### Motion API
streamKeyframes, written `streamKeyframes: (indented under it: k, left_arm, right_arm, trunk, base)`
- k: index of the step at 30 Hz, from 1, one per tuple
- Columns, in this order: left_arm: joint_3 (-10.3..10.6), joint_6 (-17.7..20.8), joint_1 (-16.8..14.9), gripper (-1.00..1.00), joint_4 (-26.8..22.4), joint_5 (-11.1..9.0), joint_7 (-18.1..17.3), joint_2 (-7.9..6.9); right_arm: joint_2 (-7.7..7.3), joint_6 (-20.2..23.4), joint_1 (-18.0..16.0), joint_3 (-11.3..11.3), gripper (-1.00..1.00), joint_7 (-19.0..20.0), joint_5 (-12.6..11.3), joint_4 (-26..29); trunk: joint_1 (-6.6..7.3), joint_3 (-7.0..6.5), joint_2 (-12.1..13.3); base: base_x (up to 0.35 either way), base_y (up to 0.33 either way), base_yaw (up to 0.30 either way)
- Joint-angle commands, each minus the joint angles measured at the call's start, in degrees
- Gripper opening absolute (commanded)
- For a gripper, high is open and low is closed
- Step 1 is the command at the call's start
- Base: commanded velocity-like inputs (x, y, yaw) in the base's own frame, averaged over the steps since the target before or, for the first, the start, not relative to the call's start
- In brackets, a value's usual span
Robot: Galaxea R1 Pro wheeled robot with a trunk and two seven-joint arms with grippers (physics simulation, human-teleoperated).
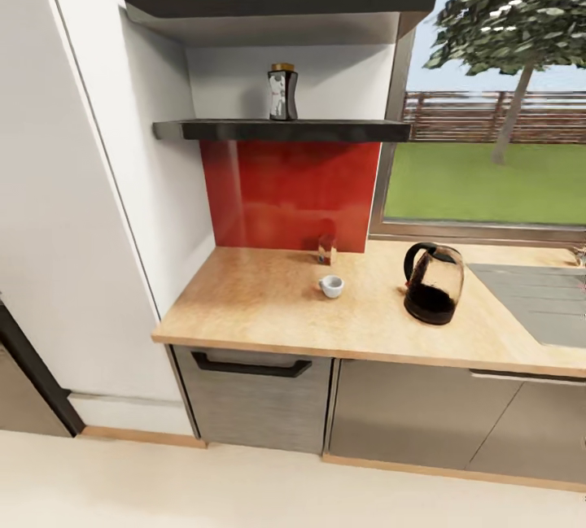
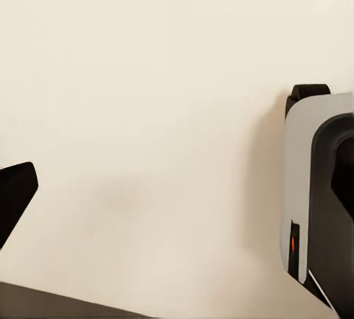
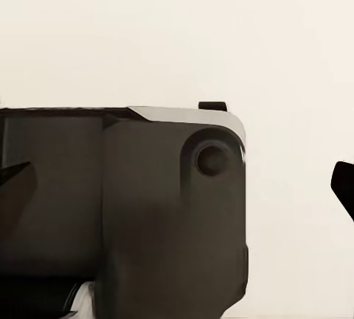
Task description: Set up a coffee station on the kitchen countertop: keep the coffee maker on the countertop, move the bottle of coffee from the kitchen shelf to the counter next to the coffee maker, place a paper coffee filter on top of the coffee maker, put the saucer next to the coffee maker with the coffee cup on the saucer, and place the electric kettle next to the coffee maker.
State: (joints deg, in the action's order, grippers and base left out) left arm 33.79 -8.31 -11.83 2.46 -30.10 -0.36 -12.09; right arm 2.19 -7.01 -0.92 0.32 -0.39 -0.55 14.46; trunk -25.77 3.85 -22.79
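Seen from the head camera, the kitchen countertop [image 1: 260,308], a pale wood-toned worktop over grey cabinets, runs below a red backsplash [image 1: 289,190] and a window [image 1: 488,162] that looks out on a lawn and a tree. On the kitchen shelf [image 1: 285,131], the lower of two dark wall slabs, the bottle of coffee [image 1: 282,93] stands upright with its gold lid on. Down on the worktop, the coffee cup [image 1: 331,285] sits alone on the bare surface, just in front of a small glass [image 1: 326,250] that stands against the backsplash. Further right, well apart from the cup, the electric kettle [image 1: 433,284] stands upright with dark liquid inside and its black loop handle turned toward the cup. A grey sink [image 1: 537,300] lies at the right edge. From the left wrist camera, a pale floor [image 2: 147,113] spreads below, with a grey-and-black part of the robot's body [image 2: 317,194] at one side and a dark fingertip [image 2: 15,194] of the left gripper at each edge; with both tips in frame, I can tell that pincer stands wide open. From the right wrist camera, a dark body panel [image 3: 125,216] lies over the same pale floor, and the right gripper [image 3: 181,190] shows a dark fingertip at each edge of the frame, spread wide and holding nothing.
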Motion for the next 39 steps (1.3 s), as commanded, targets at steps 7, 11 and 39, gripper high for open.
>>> streamKeyframes:
  k: [7, 11, 39]
  left_arm:
    - [0.5, -0.3, -0.04, 1.0, 0.14, -0.36, -0.02, 0.04]
    - [0.57, -0.33, -0.03, 1.0, 0.1, -0.39, 0.01, 0.16]
    - [0.72, -0.39, 0.56, 1.0, 0.18, -0.7, 0.01, -1.3]
  right_arm:
    - [0.01, -0.19, -0.04, 0.03, 1.0, -0.05, -0.06, -0.04]
    - [0.08, -0.19, -0.04, 0.15, 1.0, -0.05, 0.01, -0.04]
    - [7.38, 0.11, -0.07, 12.41, 1.0, -0.1, 0.03, 50.25]
  trunk:
    - [-0.01, 0.13, -0.13]
    - [-0.01, 0.13, -0.13]
    - [-0.01, 0.13, -0.13]
  base:
    - [-0.243, 0.057, 0.0]
    - [-0.025, 0.004, 0.0]
    - [-0.001, 0.0, 0.0]
